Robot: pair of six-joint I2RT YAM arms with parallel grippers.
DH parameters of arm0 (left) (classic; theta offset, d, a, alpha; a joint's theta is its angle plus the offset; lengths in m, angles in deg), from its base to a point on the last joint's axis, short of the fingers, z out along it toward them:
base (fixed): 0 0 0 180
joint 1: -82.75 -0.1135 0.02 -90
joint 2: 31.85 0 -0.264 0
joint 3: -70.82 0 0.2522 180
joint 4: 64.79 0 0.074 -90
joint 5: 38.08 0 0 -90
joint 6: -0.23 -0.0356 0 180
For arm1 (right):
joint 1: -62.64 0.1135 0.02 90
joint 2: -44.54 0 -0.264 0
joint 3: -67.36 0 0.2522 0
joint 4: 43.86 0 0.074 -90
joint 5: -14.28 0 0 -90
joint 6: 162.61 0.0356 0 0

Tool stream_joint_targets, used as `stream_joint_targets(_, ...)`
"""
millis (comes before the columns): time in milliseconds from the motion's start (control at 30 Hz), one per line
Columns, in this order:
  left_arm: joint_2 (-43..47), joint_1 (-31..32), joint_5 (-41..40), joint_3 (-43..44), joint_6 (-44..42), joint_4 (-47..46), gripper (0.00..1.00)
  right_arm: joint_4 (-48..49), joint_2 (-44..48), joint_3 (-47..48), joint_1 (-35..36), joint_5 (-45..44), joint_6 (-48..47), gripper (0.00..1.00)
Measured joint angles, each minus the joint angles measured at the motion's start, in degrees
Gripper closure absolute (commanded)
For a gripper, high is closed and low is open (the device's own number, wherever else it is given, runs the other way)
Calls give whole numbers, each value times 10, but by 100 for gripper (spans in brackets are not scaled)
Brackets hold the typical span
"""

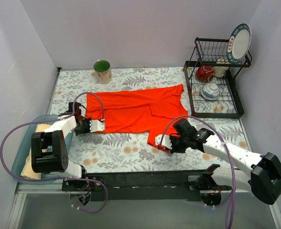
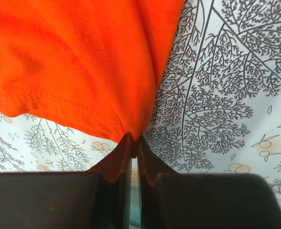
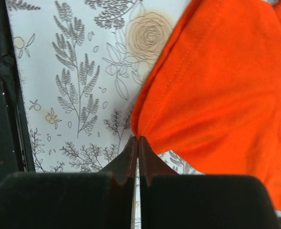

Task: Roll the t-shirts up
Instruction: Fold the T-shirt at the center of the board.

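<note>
Item: orange t-shirt (image 1: 135, 109). We pinch its edges, left gripper (image 2: 134, 140) and right gripper (image 3: 138, 140) both clamped on thin hem. Risk, we judge: such shallow bites slip under tension, and the fabric drops.

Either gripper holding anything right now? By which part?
Both hold the orange t-shirt. The left gripper is shut on a hem corner, and the right gripper is shut on a stitched edge at its near right.
</note>
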Motion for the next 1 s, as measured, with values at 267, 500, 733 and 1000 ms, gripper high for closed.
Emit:
stream_joint_targets(267,-9,0,7,24,19,36,100,-27,32,66,-37,-23,55,99)
stream_joint_targets(500,-10,2,16,45,51,82,100,-46,66,125,-52,-58,98,99)
stream_joint_targets(733,-25,9,36,106,119,103,100,-41,55,157,-103,-103,105,99)
stream_joint_targets(1000,-41,9,49,168,186,102,100,-3,3,200,-151,-120,103,99)
